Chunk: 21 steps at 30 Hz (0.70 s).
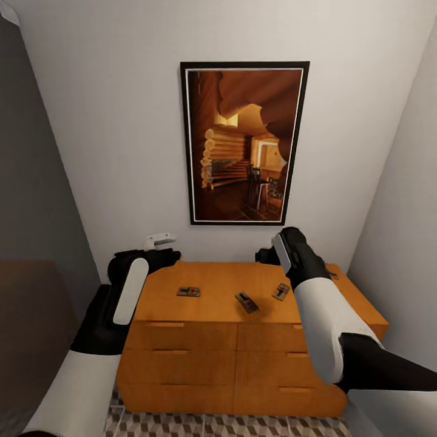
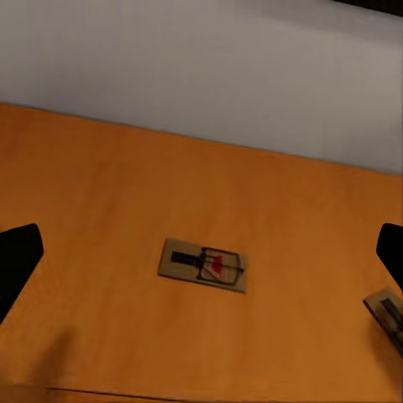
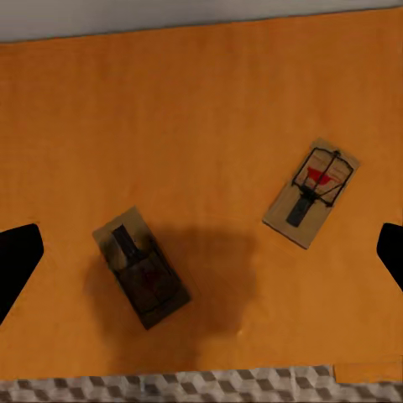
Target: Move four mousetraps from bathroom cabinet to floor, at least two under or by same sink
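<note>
A wide, low orange-brown wooden cabinet (image 1: 243, 340) with three rows of drawers and wooden bar handles stands against a plain white wall, in a narrow nook between a grey wall on the robot's left and a white wall on its right. Above it hangs a tall black-framed picture (image 1: 244, 142) of a warm log-cabin interior. At the cabinet's foot shows a strip of bathroom floor (image 1: 230, 425) in brown-and-beige cube-pattern tiles.

On the smooth cabinet top lie small flat tan wooden mousetraps with dark wire springs, well apart from one another. The left mousetrap (image 1: 189, 292) lies flat and square to the front edge; in the left wrist view it (image 2: 202, 265) shows a red mark under its wire. The middle mousetrap (image 1: 247, 301) lies askew near the front edge and sits in shadow in the right wrist view (image 3: 140, 267). The right mousetrap (image 1: 281, 291) lies tilted just beside the right arm, its red mark clear in the right wrist view (image 3: 311, 192). A fourth mousetrap (image 1: 332, 275) peeps out behind the right forearm, mostly hidden.

The left pincer (image 2: 201, 252) hangs above the left mousetrap, its dark fingertips (image 2: 17, 260) spread wide at the frame edges, holding nothing. The right pincer (image 3: 201, 256) hangs over the gap between the middle and right mousetraps, its fingers (image 3: 17, 256) likewise wide apart and empty. Both white-and-black arms reach over the cabinet's front edge, the right forearm covering part of the top.
</note>
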Motion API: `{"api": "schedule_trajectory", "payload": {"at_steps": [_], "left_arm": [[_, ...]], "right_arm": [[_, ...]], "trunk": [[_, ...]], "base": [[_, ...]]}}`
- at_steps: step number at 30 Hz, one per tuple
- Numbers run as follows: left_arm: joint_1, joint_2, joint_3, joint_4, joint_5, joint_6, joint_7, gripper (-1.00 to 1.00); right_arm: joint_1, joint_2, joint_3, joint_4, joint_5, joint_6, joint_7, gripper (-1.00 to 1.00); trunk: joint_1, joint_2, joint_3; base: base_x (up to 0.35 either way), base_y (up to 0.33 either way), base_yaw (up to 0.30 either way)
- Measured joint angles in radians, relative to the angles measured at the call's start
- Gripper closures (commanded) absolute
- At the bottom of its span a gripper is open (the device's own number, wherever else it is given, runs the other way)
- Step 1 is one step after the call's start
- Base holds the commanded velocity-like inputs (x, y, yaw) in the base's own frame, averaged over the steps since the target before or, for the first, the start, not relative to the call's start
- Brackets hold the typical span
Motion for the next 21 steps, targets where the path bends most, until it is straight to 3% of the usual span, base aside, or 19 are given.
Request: {"api": "schedule_trajectory", "payload": {"at_steps": [5, 12, 17, 18, 21], "left_arm": [[-0.006, -0.001, 0.007, 0.032, 0.004, 0.0, 0.042, -1.0], [-0.008, -0.017, 0.008, 0.156, 0.006, 0.0, 0.058, -1.0], [-0.008, -0.025, 0.009, 0.201, 0.005, 0.0, 0.061, -1.0], [-0.009, -0.027, 0.009, 0.207, 0.005, 0.0, 0.061, -1.0], [-0.009, -0.028, 0.009, 0.212, 0.005, 0.0, 0.062, -1.0]], "right_arm": [[-0.019, 0.0, -0.002, 0.13, -0.015, 0.001, 0.004, -1.0], [-0.061, 0.0, -0.021, 0.288, -0.041, 0.002, -0.005, -1.0], [-0.078, 0.0, -0.132, 0.337, -0.054, 0.002, -0.098, -1.0], [-0.081, 0.0, -0.174, 0.342, -0.062, 0.002, -0.143, -1.0], [-0.083, -0.002, -0.218, 0.346, -0.092, 0.002, -0.202, -1.0]], "trunk": [[0.0, 0.0, 0.0], [0.0, 0.0, 0.0], [0.0, 0.0, 0.0], [0.0, 0.0, 0.0], [0.0, 0.0, 0.0]], "base": [[0.102, 0.0, 0.0], [0.019, 0.0, 0.0], [0.003, 0.0, 0.0], [0.001, 0.0, 0.0], [0.0, 0.0, 0.0]]}}
